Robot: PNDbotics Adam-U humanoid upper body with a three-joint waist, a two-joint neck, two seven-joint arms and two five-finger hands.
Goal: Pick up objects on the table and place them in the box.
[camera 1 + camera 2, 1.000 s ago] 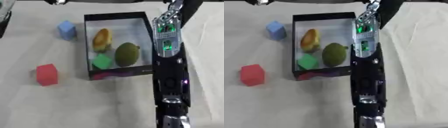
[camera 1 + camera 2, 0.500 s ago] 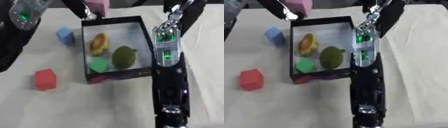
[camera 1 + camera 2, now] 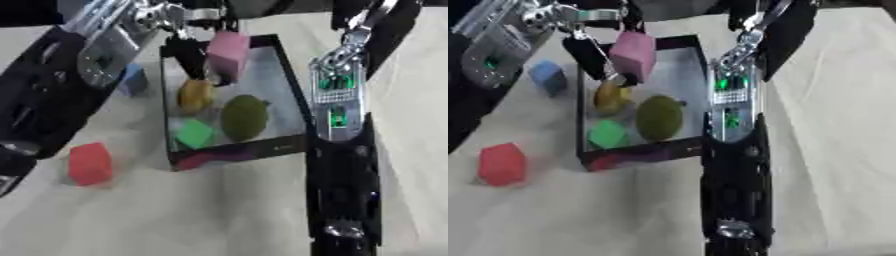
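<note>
Pinching a pink block (image 3: pixel 633 52) between dark fingers, the left hand (image 3: pixel 592 47) is hanging over the far left corner of the black box (image 3: pixel 297 107), its arm slanting up and in from the left. The block is sitting in the air, tilted, above the box's open floor rather than on it. Below it, inside the box, a yellow-orange piece (image 3: pixel 194 95) is lying near the left wall, a dark green rounded fruit (image 3: pixel 244 117) is taking up the middle, and a green cube (image 3: pixel 194 133) is resting toward the near wall (the far right part of the floor is lying bare). Outside the left wall, a blue cube (image 3: pixel 549 77) is sitting on the pale worktop (image 3: pixel 833 100), partly behind the left arm. A red cube (image 3: pixel 90 163) is standing well apart, nearer the front left. The right arm is running along the box's right wall; its hand is hidden, so I cannot tell its state.
</note>
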